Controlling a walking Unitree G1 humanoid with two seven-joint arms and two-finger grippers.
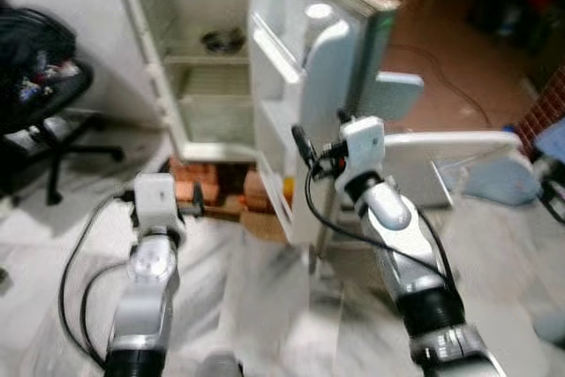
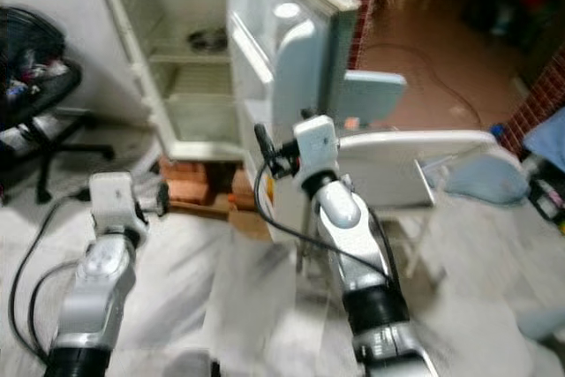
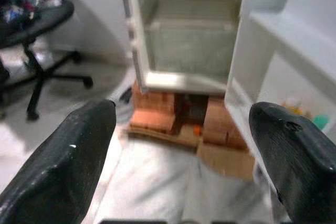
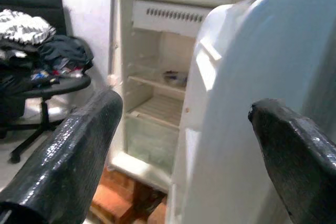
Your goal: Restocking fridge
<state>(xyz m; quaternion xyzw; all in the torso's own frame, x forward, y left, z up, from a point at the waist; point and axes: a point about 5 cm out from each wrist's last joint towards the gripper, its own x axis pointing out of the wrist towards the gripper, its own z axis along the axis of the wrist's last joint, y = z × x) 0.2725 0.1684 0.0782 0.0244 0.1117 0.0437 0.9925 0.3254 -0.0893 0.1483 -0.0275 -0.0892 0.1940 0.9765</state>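
Jaws of both grippers apart, empty; fridge (image 1: 203,59) ahead, door (image 1: 300,103) open.

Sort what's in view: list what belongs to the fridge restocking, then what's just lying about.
For the job:
fridge, standing open
fridge door with its shelves
bowl on a fridge shelf
left gripper, open, empty
right gripper, open, empty

Lying about:
office chair piled with clutter
bricks under the fridge
white table

A lived-in home: a small white fridge (image 1: 212,59) propped on red bricks (image 3: 157,111), a cluttered black swivel chair (image 1: 40,94) beside it
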